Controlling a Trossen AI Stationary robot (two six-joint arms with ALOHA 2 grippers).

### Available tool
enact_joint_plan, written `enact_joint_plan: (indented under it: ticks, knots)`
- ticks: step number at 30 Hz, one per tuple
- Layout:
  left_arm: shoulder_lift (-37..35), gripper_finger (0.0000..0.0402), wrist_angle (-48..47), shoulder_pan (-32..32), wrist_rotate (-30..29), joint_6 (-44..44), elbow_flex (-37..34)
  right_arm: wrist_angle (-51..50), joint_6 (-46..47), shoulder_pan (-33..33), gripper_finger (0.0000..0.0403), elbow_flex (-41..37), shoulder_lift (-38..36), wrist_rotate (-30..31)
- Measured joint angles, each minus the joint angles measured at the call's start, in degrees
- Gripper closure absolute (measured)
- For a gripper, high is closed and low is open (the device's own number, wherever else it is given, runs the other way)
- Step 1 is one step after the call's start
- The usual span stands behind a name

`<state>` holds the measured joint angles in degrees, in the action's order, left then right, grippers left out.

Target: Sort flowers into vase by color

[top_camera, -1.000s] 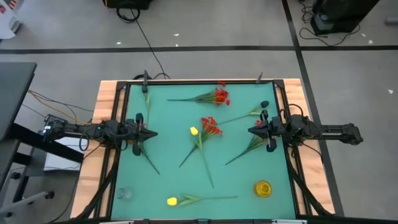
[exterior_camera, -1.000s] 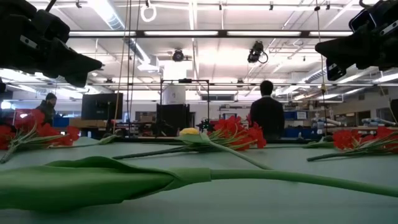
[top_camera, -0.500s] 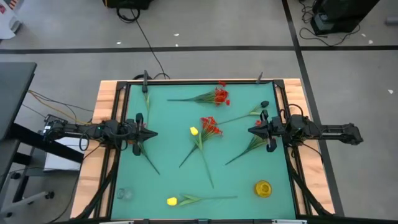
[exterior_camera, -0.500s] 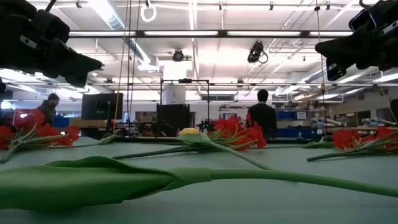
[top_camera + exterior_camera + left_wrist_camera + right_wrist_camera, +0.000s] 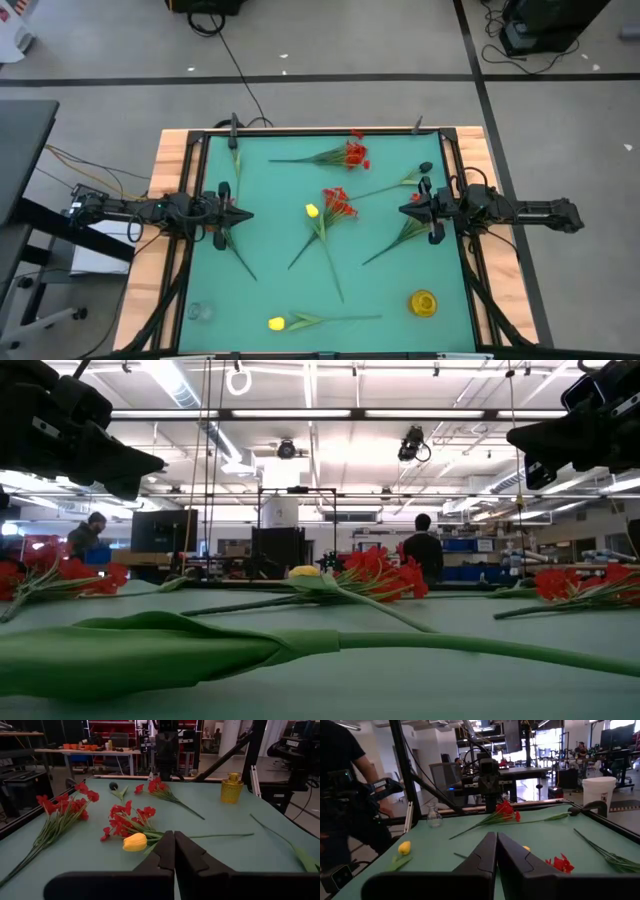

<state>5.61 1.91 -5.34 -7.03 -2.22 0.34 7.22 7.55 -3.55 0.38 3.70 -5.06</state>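
At mid-left and mid-right of the high view, over the edges of the teal-covered tabletop [image 5: 260, 300]: left hand [image 5: 240, 214] and right hand [image 5: 404, 209], dark two-fingered, both pinched shut on nothing, facing each other across the mat. Scattered between them, all lying flat: a red-bloomed artificial stem [image 5: 348, 155] at upper centre; a second red cluster [image 5: 338, 203] at centre, crossing a yellow tulip-like stem [image 5: 312, 211] just beside it; another yellow tulip stem [image 5: 277, 323] near the bottom edge, filling the foreground of the low view as a long green stalk [image 5: 300, 645]; more green stems and leaves [image 5: 404, 235] under and near the right hand, a loose green stem [image 5: 236, 250] by the left hand. At lower right, a small yellow glass vase [image 5: 423, 302]; at lower left, a small clear glass vase [image 5: 201, 311], also seen in the right wrist view [image 5: 434, 816]. Nothing in either vase: sorting apparently not yet begun, step in hand likely the first approach. Next, probably: open one hand, lower over a thin stalk clear of the crossed pair, pinch low and firmly, lift, then thread stalk-end into the narrow neck of the matching vase. Risks: slender stalk slipping, light vase tipping.
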Motion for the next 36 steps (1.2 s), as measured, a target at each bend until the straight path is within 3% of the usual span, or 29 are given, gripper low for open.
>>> enact_joint_plan:
  ticks: [27,31,36]
  knots:
    - [0.0,0.0397,0.0,0.0,-0.2,0.0,0.0,0.0,0.0,0.0,0.0380,0.0,0.0,0.0]
    - [0.1,0.0397,1.3,0.2,-9.8,0.0,0.0,0.0,0.0,0.0,0.0380,0.0,0.0,0.0]
    - [0.0,0.0397,1.3,0.1,-10.4,0.0,0.0,0.1,0.0,0.0,0.0380,0.0,0.0,0.0]
